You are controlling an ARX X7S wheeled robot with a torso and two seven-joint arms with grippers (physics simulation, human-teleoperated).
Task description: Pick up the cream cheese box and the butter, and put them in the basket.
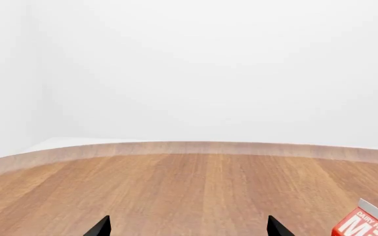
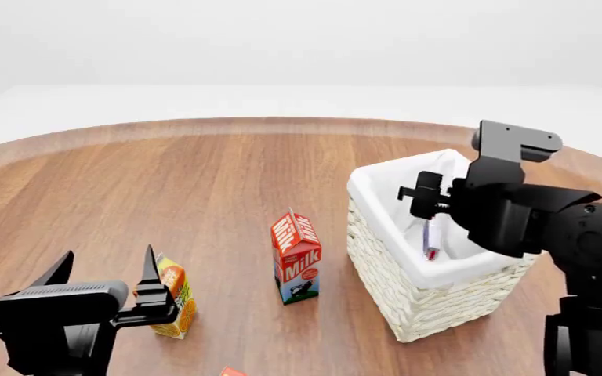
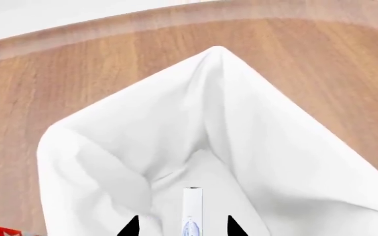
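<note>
The basket point(image 2: 426, 270) is pale wicker with a white liner point(image 3: 143, 142) and stands at the right of the table. My right gripper point(image 3: 182, 225) hangs over its inside, open. The cream cheese box point(image 3: 192, 206), thin and white with a blue mark, stands on edge between the fingers with a gap on each side; it also shows inside the basket as the cream cheese box point(image 2: 431, 239). My left gripper point(image 1: 187, 228) is open and empty, high above the table. A red-orange corner point(image 2: 231, 371) at the head view's bottom edge may be the butter.
A red-and-white milk carton point(image 2: 297, 257) stands upright left of the basket, and its top shows as the milk carton point(image 1: 366, 223) beside my left gripper. An orange juice carton point(image 2: 173, 307) stands on the table below my left gripper. The round wooden table's edge point(image 2: 228, 124) curves across the back.
</note>
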